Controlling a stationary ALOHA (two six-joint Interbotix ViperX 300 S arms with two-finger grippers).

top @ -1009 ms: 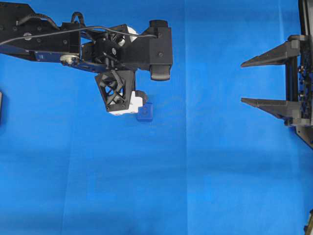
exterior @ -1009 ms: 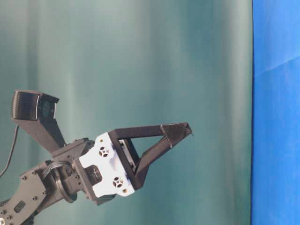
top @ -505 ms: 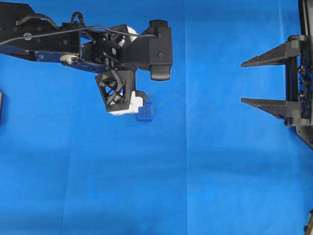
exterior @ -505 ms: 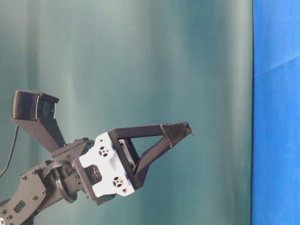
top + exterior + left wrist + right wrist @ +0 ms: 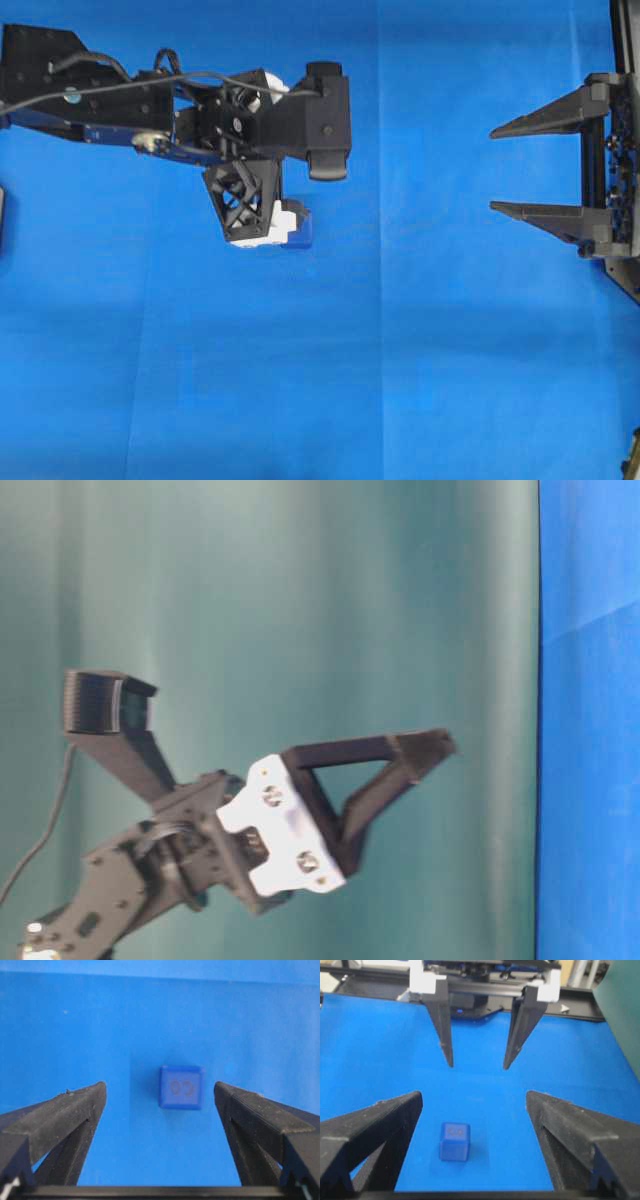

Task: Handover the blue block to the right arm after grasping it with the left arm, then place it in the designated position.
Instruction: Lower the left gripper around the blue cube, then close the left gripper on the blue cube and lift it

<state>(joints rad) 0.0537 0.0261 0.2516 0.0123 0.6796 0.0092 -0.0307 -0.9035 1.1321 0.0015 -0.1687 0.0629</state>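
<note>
The small dark-blue cube with rounded edges, the blue block [image 5: 181, 1087], lies on the blue cloth [image 5: 400, 380], untouched by either arm. The left arm's gripper [image 5: 160, 1095], black triangular fingers on white brackets, hangs over the block with its jaws spread wide and nothing between the fingertips yet; in the left wrist view the block sits on the cloth in the gap between the two fingers, somewhat nearer the finger on that view's right. The right arm's gripper [image 5: 493, 170], black fingers with pale grey-green casing, waits well apart from the block at the cloth's far edge, jaws also wide open and empty.

The step in hand appears to be the approach for the first grasp (nothing has been lifted). The next move likely calls for lowering the left gripper until its fingers flank the block, centring it, then closing squarely on two opposite faces so the cube does not twist before the handover.
</note>
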